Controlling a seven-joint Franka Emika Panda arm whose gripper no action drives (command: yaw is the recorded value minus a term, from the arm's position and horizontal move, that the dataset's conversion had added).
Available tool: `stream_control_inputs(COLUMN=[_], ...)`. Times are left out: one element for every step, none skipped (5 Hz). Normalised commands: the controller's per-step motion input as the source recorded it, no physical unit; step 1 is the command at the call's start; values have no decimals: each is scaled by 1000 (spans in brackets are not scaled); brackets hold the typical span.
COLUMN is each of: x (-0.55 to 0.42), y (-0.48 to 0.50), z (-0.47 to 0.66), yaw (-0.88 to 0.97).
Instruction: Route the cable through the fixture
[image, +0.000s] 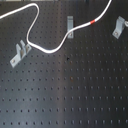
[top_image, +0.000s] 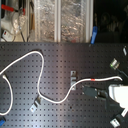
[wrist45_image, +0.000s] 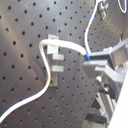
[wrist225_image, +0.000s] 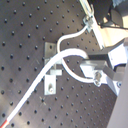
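My pincer (top_image: 96, 93) grips the white cable (top_image: 37, 95) just right of the fixture (top_image: 74, 76) in the second exterior view. The cable runs left to right across the perforated desk (top_image: 55, 65), touching the forked clip's prongs.

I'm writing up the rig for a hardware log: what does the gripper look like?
In the second exterior view the gripper has a boxy white body with dark fingers. In both wrist views the fingers look like grey, blocky metal, one with a small blue mark. Some dark cabling on it is visible.
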Motion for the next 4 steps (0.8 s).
stream_control_inputs(x=[-3,-215,-14,-715], y=[71,-10,-1,-30], z=[0,604,0,588], yaw=[63,-3,0,-254])
